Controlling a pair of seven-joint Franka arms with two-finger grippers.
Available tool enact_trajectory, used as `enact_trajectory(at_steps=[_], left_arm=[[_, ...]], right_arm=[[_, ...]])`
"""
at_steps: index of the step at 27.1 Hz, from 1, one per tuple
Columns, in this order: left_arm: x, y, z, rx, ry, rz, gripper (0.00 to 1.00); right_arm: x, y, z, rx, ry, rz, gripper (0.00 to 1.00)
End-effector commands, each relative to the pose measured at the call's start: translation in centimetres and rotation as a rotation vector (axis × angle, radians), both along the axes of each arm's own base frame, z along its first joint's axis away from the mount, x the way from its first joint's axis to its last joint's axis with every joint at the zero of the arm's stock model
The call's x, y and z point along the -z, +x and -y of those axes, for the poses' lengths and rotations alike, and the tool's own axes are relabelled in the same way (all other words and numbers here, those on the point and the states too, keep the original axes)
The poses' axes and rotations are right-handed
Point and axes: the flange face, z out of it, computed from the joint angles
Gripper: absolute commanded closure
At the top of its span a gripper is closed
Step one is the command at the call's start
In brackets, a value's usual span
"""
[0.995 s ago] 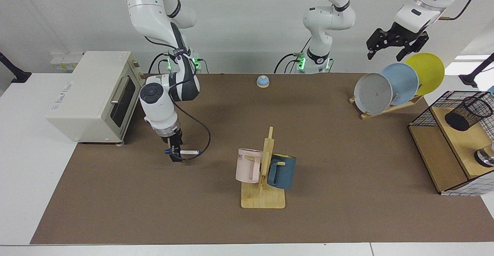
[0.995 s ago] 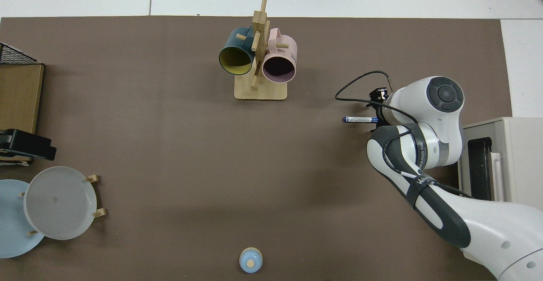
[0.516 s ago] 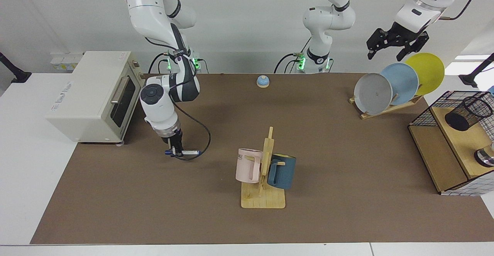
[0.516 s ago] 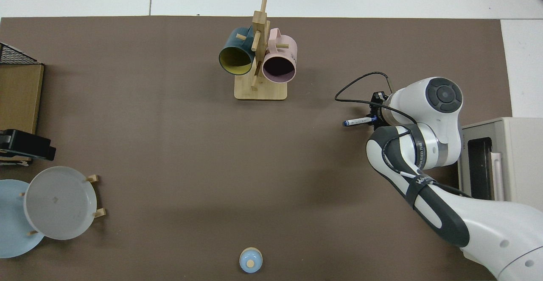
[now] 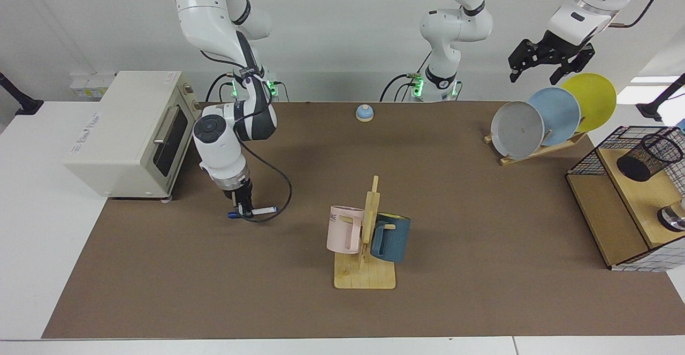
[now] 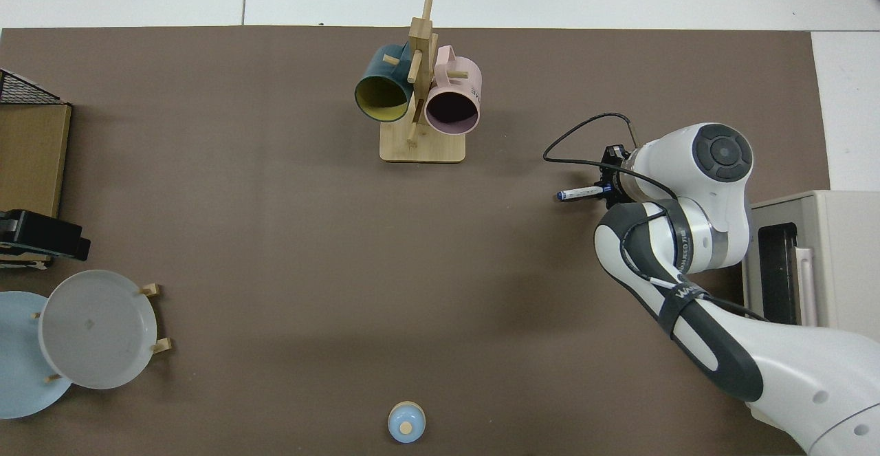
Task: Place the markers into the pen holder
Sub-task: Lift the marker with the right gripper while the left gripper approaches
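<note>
— One marker [image 5: 256, 212] is in play. Where is it?

— In the right gripper [image 5: 245, 213], near the toaster oven [image 5: 131, 133], on that oven's mug-rack side. The gripper points straight down and is clamped across the marker near one end. The marker lies nearly level, slightly tilted, low over the tabletop [image 5: 214, 291]; whether it touches the surface cannot be told. In the top view the marker [image 6: 581, 193] projects from the right gripper [image 6: 608, 188] toward the mug rack [image 6: 421, 109].

— Where is the pen holder?

— Pen holder [image 5: 648, 157]: far from the toaster oven, at the opposite end of the tabletop. It stands upright on a wooden shelf [image 5: 634, 189] inside a black wire basket [image 5: 610, 141]. It is well apart from the marker.

— State of the left arm?

— Waiting. The left gripper [image 5: 551, 66] hangs in the air, fingers apart and holding nothing, above the plate rack [image 5: 540, 149] beside the wire basket, on the side opposite the toaster oven.

— Other items?

— A pink mug [image 5: 343, 229] and a blue mug [image 5: 392, 236] hang on the mug rack. A small blue bell [image 5: 364, 112] sits at the tabletop's edge nearest the arm bases.
</note>
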Motion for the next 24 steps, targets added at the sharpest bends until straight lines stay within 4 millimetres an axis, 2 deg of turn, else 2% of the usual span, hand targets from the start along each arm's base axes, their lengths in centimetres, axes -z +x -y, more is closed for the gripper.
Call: enact_trajectory(at_steps=[1,8,15,19,21,24], left_arm=[[0.0,-0.7,-0.2,-0.005,0.009,-0.006,0.0],[-0.1,-0.6,0.0,0.006,0.008,0.002,0.0],[0.0,-0.7,0.1,0.005,0.004,-0.001,0.0],[0.0,-0.7,0.0,0.006,0.002,-0.005,0.0],[0.0,-0.7,0.0,0.006,0.002,-0.005,0.0],[0.0,-0.7,0.1,0.007,0.001,-0.005,0.0]], right_arm=[[-4.5,-0.5,0.5,-0.04,-0.007,0.011,1.0],[-13.9,-1.4,0.6,-0.048,-0.022,-0.056,1.0],[-22.3,-4.9,0.0,-0.062,-0.029,-0.063,1.0],[-25.6,-7.1,0.0,-0.064,-0.032,-0.067,1.0],[-27.1,-8.3,-0.7,-0.071,-0.012,-0.073,1.0],[-28.1,-9.4,-1.6,-0.075,0.028,-0.089,1.0]])
